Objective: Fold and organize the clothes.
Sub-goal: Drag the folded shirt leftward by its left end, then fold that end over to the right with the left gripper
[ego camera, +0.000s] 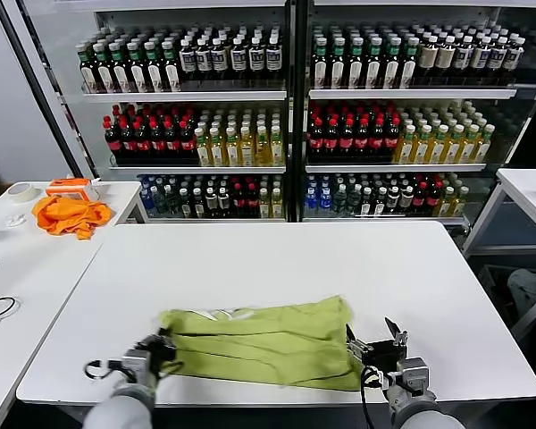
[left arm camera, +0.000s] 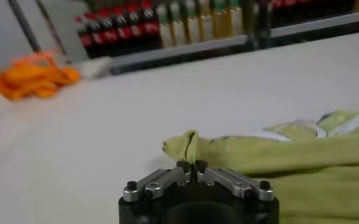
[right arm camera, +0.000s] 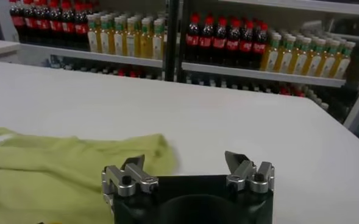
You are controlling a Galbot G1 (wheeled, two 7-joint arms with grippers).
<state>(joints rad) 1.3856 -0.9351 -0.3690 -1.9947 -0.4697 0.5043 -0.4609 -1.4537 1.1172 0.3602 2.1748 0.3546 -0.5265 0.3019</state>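
The light yellow-green T-shirt [ego camera: 266, 344] is spread in a crumpled, folded band along the near edge of the white worktop [ego camera: 277, 259], between the two hands. Its left end is pinched in the closed left hand [left arm camera: 192, 165], a small tuft of cloth being bunched up between the fingertips. The right hand [ego camera: 375, 344] is held wide open just beside the shirt's right end, gripping nothing. A white and dark print is partly visible near the far edge; no writing can be read.
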